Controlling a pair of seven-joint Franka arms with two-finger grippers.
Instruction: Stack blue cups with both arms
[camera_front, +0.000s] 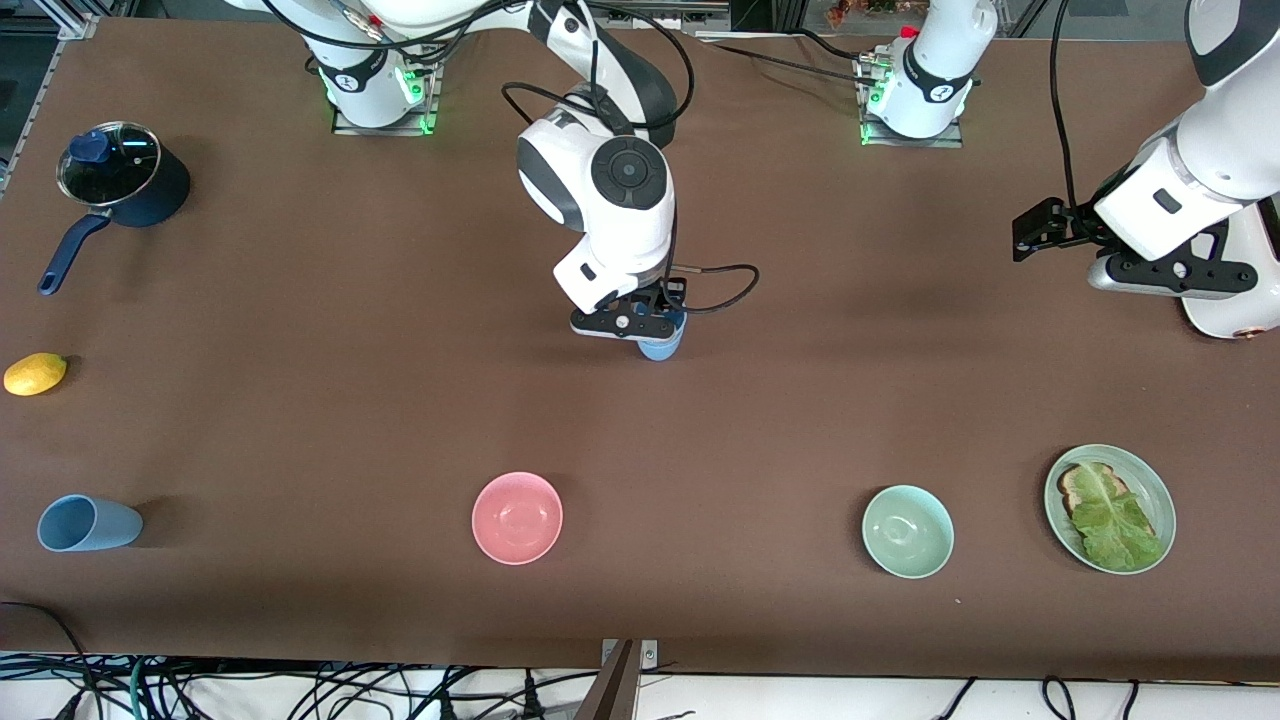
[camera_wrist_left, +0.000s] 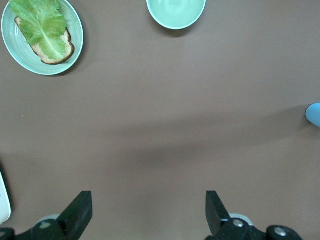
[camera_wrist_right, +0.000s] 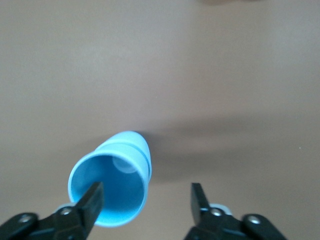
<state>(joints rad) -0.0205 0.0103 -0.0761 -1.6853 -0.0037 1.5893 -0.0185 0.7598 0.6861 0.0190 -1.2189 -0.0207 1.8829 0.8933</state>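
A light-blue cup stands mid-table under my right gripper. In the right wrist view the cup shows its open mouth, and a ridge on its wall looks like a second cup nested in it. My right gripper is open: one finger is over the cup's mouth, the other outside its wall. Another blue cup stands upright near the front edge at the right arm's end. My left gripper waits open and empty above the table at the left arm's end; its wrist view shows bare table and the mid-table cup's edge.
A pink bowl, a pale green bowl and a green plate with toast and lettuce sit along the front. A navy lidded saucepan and a lemon sit at the right arm's end.
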